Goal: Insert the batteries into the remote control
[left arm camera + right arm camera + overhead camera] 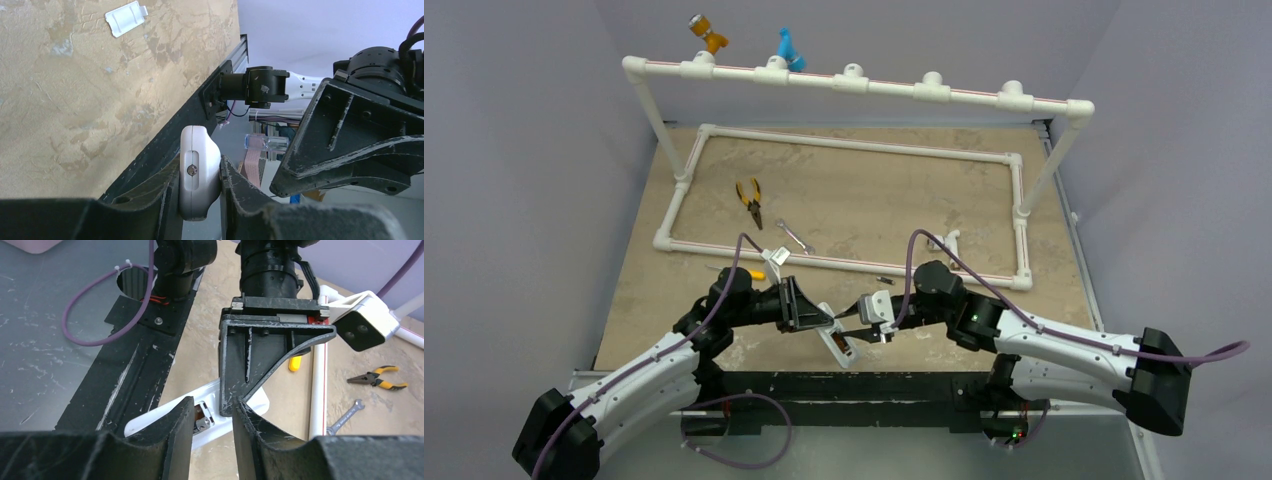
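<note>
The remote control (836, 345) is partly covered in the top view by the left hand (824, 320) and the right hand (864, 325). From the left wrist only its rounded end shows. From the right wrist its open compartment is half hidden behind the right hand's fingers (170, 435), so whether they pinch anything cannot be told. The screwdriver (295, 363) shows only a bit of yellow handle. A finger cuts off the wrench (345, 416). What may be a battery (884, 280) on the tabletop (674, 320) is too small to make out.
</note>
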